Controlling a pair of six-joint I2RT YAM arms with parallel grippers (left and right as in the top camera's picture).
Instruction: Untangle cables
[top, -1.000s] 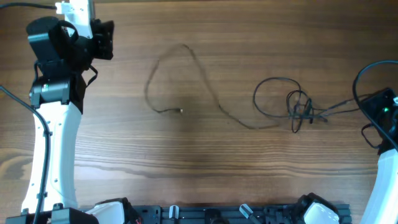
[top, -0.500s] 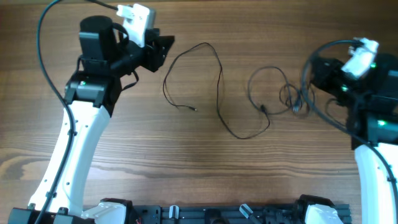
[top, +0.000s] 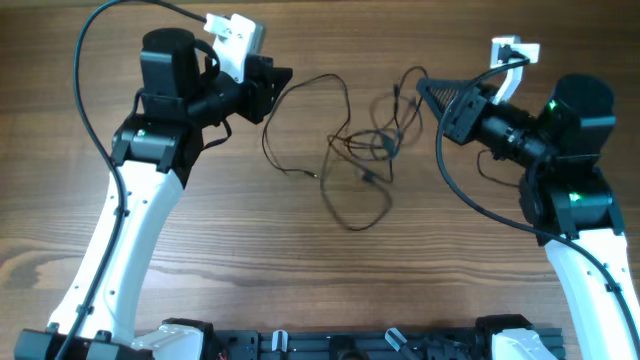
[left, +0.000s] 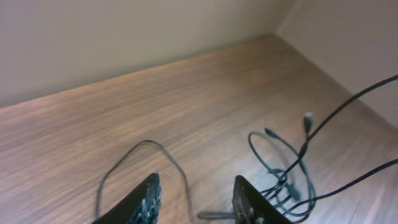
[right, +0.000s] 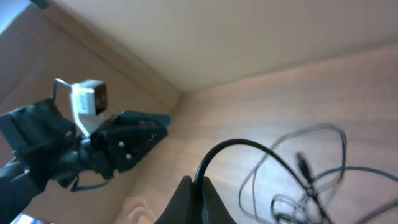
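Note:
The cables (top: 368, 146) lie as a knot of thin black wires mid-table, with one loose loop (top: 268, 140) trailing left. My left gripper (top: 283, 80) hovers at that loop's far end. In the left wrist view its fingers (left: 148, 198) stand apart with nothing between them; the loop (left: 163, 149) lies on the wood below and the knot (left: 287, 180) sits to the right. My right gripper (top: 421, 88) points left just right of the knot. In the right wrist view the right gripper (right: 198, 186) is shut on a black cable (right: 249, 145) arching up and down to the tangle (right: 305, 186).
Thick black arm cables (top: 462, 200) curve above the left arm (top: 100, 30) and beside the right arm. A black rail (top: 380, 345) runs along the table's near edge. The left arm's camera head (right: 87, 102) shows in the right wrist view, close by. Beige walls rise behind the table.
Both arms have swung in from the table's sides toward the middle. The knot has shifted left and the loose loop has closed up against it. The right gripper stays shut.

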